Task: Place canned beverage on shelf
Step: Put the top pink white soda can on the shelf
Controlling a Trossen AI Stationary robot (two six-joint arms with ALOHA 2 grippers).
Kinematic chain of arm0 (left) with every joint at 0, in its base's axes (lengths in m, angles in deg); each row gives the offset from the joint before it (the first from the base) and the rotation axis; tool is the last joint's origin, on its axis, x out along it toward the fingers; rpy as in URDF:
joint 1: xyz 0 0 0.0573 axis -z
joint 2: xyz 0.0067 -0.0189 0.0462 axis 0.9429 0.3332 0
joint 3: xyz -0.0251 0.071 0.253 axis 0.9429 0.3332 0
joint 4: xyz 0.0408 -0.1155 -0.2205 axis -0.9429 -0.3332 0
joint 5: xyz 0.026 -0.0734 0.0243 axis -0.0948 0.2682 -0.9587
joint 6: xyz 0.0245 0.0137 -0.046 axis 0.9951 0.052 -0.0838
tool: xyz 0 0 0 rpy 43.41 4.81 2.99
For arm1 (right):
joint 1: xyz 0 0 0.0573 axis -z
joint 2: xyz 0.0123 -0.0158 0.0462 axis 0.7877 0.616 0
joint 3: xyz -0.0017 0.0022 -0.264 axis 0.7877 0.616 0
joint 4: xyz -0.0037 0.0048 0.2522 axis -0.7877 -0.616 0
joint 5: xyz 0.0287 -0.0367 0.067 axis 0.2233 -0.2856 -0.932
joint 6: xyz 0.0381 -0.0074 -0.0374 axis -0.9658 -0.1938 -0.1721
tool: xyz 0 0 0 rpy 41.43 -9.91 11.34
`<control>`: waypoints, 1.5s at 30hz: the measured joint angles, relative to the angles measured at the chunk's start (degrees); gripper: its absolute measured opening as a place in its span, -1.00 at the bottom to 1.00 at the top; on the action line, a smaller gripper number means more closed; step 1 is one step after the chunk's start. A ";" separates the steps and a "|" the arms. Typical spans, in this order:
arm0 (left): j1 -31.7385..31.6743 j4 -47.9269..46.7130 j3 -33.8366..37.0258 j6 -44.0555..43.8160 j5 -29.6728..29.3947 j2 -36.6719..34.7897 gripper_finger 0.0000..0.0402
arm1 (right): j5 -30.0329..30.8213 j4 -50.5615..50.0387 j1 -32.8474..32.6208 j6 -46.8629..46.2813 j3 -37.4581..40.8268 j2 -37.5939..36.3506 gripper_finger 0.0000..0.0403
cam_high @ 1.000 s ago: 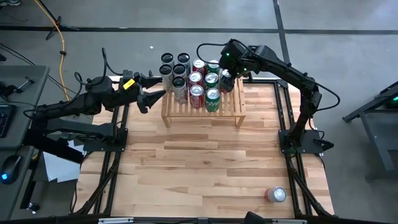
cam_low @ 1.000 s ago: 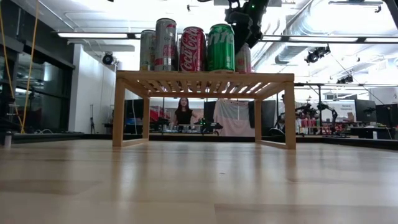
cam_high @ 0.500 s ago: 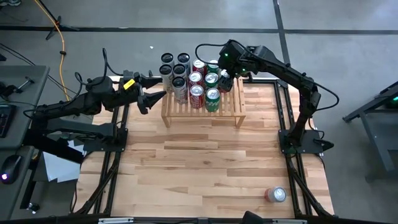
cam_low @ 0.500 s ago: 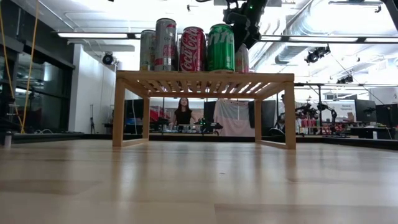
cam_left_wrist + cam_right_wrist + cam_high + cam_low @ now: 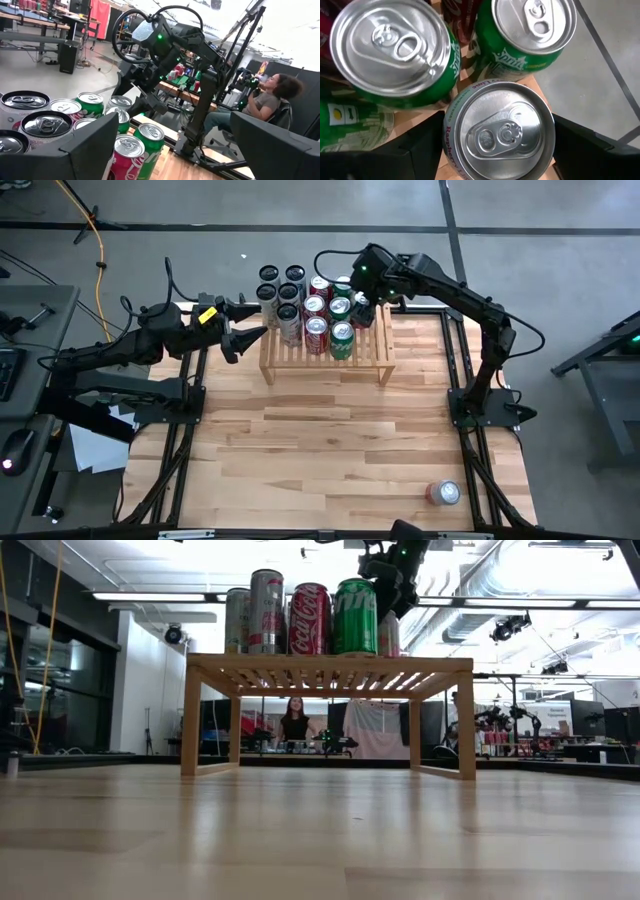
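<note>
The light-wood shelf (image 5: 372, 361) stands at the table's far side and carries several upright cans: silver, red and green. At the right end of this group stands a white-and-pink canned beverage (image 5: 499, 131), also visible behind the green can (image 5: 391, 636). My right gripper (image 5: 362, 304) reaches down over it from the far right, part open around it. My left gripper (image 5: 246, 338) hangs level just left of the shelf, open with nothing between its fingers (image 5: 70, 155). My right gripper has the white-and-pink can between its two fingers (image 5: 417, 150), one on each side of the wall (image 5: 448, 142) just below the rim. The fingers slant down from above and the far right. The can stands upright on the shelf's slatted top, beside the green cans.
A further can (image 5: 443, 493) lies on the table near its front right corner. The wood tabletop (image 5: 320, 440) in front of the shelf is bare. A person sits in the room behind the table (image 5: 295, 722).
</note>
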 joint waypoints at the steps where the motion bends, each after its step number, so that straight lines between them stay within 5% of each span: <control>1: 0.00 -0.01 0.00 -0.11 0.00 0.00 0.86 | 0.02 -0.31 0.00 0.09 0.01 0.00 0.47; 28: -0.02 0.05 0.00 0.30 -0.02 0.00 0.86 | -0.37 -1.29 0.02 0.15 -0.05 -0.04 0.48; 38: -0.02 0.05 0.00 0.29 -0.04 0.00 0.86 | -1.41 -1.60 0.02 0.13 0.02 0.02 0.94; 45: -0.02 0.06 0.00 0.36 -0.61 0.00 0.86 | -1.49 -1.33 0.01 0.87 0.02 -0.89 0.94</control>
